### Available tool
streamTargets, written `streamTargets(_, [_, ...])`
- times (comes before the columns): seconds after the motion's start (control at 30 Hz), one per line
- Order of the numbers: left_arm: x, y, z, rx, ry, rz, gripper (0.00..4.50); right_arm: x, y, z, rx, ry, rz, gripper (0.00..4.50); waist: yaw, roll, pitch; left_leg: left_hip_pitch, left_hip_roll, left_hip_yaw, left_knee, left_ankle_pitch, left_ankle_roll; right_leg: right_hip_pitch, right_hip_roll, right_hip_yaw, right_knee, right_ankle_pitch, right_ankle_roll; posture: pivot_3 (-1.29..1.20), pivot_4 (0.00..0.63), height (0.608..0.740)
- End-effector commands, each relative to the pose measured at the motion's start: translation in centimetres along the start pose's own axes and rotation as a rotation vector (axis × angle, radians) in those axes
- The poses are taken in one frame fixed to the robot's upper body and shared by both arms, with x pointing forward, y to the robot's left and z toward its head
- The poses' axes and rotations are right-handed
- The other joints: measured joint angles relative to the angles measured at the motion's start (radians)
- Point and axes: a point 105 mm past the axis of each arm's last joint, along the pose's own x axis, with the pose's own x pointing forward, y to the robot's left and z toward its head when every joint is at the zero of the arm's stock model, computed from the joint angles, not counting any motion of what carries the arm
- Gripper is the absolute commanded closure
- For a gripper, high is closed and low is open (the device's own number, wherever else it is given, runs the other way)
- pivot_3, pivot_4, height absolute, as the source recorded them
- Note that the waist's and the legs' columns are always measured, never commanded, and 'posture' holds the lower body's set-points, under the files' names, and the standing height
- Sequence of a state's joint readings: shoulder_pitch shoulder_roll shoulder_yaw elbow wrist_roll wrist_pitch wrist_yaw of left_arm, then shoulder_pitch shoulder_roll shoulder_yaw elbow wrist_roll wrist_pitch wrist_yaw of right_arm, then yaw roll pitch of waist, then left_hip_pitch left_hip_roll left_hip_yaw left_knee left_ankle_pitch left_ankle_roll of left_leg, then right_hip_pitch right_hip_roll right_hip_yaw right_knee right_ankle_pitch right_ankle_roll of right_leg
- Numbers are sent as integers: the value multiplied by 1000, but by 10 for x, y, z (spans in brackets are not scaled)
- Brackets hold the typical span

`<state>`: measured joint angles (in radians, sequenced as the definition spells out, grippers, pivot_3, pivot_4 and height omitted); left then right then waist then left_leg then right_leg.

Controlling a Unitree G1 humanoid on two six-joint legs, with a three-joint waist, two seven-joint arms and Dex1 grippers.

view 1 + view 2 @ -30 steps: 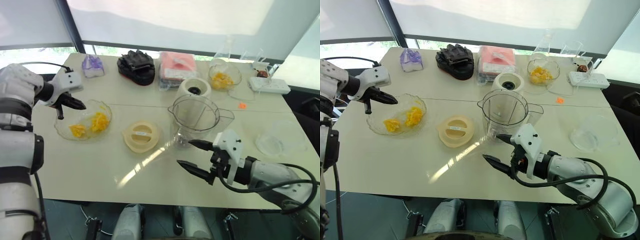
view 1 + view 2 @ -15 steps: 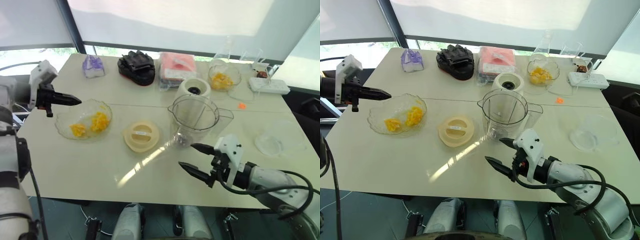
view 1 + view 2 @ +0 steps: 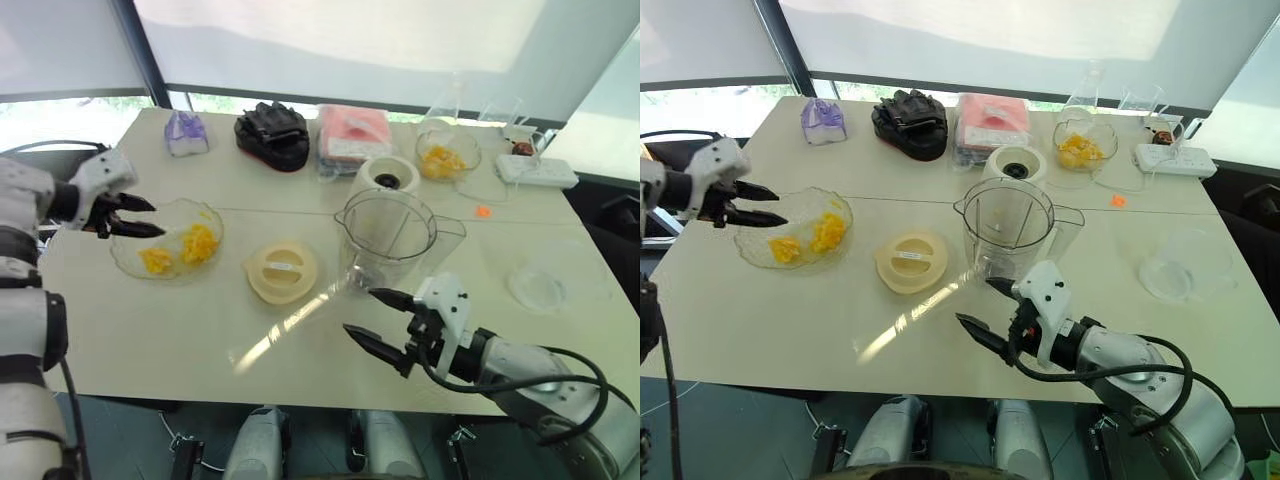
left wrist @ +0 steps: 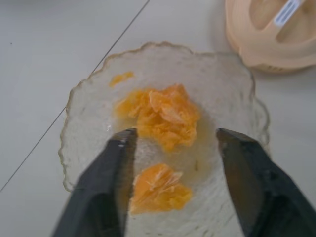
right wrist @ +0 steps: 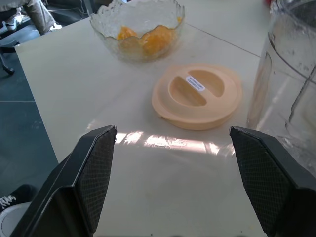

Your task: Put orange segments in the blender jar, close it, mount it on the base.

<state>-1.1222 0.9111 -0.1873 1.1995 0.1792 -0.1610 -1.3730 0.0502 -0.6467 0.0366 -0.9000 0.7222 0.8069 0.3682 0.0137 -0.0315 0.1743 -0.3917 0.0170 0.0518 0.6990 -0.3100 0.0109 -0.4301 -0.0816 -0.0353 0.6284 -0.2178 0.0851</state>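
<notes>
Left gripper (image 3: 140,216): black fingers spread wide, nothing held, poised at the outer rim of the shallow wavy-rimmed clear glass bowl (image 3: 128,262). The glossy yellow-orange orange segments (image 4: 163,114) lie just ahead and below, between its fingertips: two clumps, one large, one smaller. This arm is the farther.

Right gripper (image 3: 988,305): fingers wide apart, empty, just before the tall clear plastic blender jar (image 3: 388,236), which stands upright and empty.

Counted: one round cream lid (image 3: 283,271) between bowl and jar; one squat cream-white base (image 3: 388,178) behind the jar; a second clear bowl (image 3: 449,155) with orange pieces, far right.
</notes>
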Motion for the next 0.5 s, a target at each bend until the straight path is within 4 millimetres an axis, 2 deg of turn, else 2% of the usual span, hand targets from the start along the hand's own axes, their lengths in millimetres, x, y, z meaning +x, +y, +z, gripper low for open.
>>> streamTargets(0.03, [13, 2, 8, 75, 18, 22, 1067, 1, 15, 19, -47, -60, 46, 642, 1, 0, 0, 0, 0, 0, 0, 0, 0, 0, 0, 0, 0, 0, 1, 0, 150, 740])
streamTargets(0.2, [36, -4, 7, 12, 45, 5, 1067, 4, 19, 22, -42, -69, 30, 642, -2, 0, 0, 0, 0, 0, 0, 0, 0, 0, 0, 0, 0, 1, 2, 0, 150, 740])
streamTargets(0.3, [53, -16, 8, -49, 41, -65, 1067, 5, 21, 15, -29, -45, 19, 642, -2, 0, 0, 0, -1, 0, 0, 0, 0, 0, 1, 0, 0, 1, 2, 0, 150, 740])
streamTargets(0.5, [75, -12, 0, -92, 135, 56, 1067, 6, 21, 13, -24, -47, 0, 642, -2, 0, 0, 0, 0, 0, 0, 0, 0, 0, 1, 0, 0, 1, 2, 0, 150, 740])
